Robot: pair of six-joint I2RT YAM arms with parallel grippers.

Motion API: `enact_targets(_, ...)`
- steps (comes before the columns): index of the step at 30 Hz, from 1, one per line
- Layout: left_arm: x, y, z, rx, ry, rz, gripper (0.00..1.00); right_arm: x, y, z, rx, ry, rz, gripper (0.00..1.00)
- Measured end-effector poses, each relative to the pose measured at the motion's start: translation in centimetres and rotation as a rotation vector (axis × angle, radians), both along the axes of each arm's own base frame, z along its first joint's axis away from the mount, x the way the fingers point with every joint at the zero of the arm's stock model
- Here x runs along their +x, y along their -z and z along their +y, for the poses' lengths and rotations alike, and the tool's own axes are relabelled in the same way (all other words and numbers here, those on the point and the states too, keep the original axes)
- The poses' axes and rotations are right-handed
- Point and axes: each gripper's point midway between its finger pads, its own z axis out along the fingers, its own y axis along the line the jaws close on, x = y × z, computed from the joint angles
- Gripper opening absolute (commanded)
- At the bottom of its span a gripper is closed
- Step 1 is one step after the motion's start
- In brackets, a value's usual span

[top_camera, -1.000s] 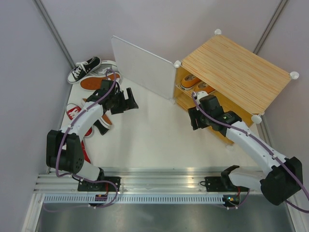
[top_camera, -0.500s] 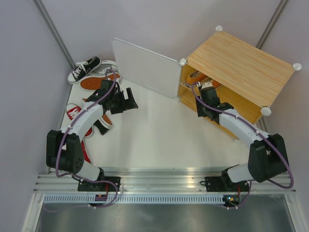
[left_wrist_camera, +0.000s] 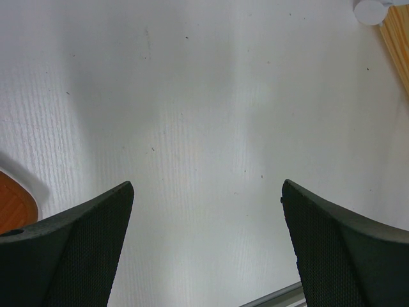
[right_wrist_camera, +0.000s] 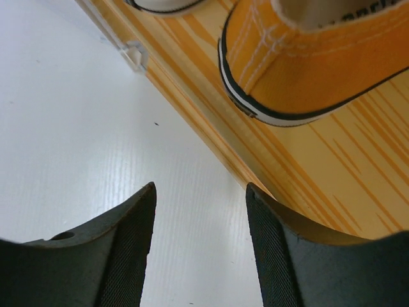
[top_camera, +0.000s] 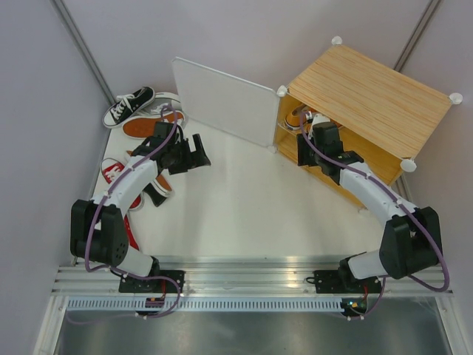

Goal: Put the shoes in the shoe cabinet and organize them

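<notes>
The shoe cabinet [top_camera: 369,96] stands at the back right with its frosted door [top_camera: 222,103] swung open. An orange shoe [top_camera: 298,116] sits inside; in the right wrist view it [right_wrist_camera: 319,70] rests on a clear shelf above the wood floor of the cabinet, just ahead of the fingers. My right gripper [top_camera: 304,151] [right_wrist_camera: 201,243] is open and empty at the cabinet's front edge. My left gripper [top_camera: 198,151] [left_wrist_camera: 208,243] is open and empty over the white floor. Black [top_camera: 127,106], grey [top_camera: 159,107], orange [top_camera: 144,126] and red [top_camera: 112,171] shoes lie at the far left.
A second shoe's white edge [right_wrist_camera: 163,5] shows in the cabinet beside the orange one. An orange-brown outsole [left_wrist_camera: 13,204] lies at the left edge of the left wrist view. A white cabinet knob [left_wrist_camera: 374,9] shows top right there. Grey walls enclose the floor.
My right gripper has moved back to the cabinet's opening. The cabinet has shifted a little back and right. The left arm has not moved.
</notes>
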Motion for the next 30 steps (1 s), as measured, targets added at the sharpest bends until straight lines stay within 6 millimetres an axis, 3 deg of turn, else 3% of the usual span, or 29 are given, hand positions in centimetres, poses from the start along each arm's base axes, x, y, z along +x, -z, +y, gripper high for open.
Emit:
enact_targets(3,0.0,0.0,0.0,0.000,0.000,0.000,1.00,0.3,-1.4,1.1,0.057,-0.026,-0.035,0.64)
enact_targets(9,0.1,-0.4,0.0,-0.001,0.000,-0.005,1.00,0.0,-2.2,3.6,0.135,-0.075,0.007,0.68)
enact_targets(17,-0.1,-3.2,1.6,0.050,-0.059,-0.072,1.00,-2.8,-3.8,8.4,0.179,-0.208,0.094,0.75)
enact_targets(22,-0.1,-5.1,2.7,0.082,-0.105,-0.134,1.00,-4.0,-4.3,8.8,0.193,-0.236,0.112,0.77)
enact_targets(30,-0.4,-4.8,2.7,0.084,-0.102,-0.115,1.00,-4.8,-3.8,9.9,0.253,-0.265,0.137,0.78)
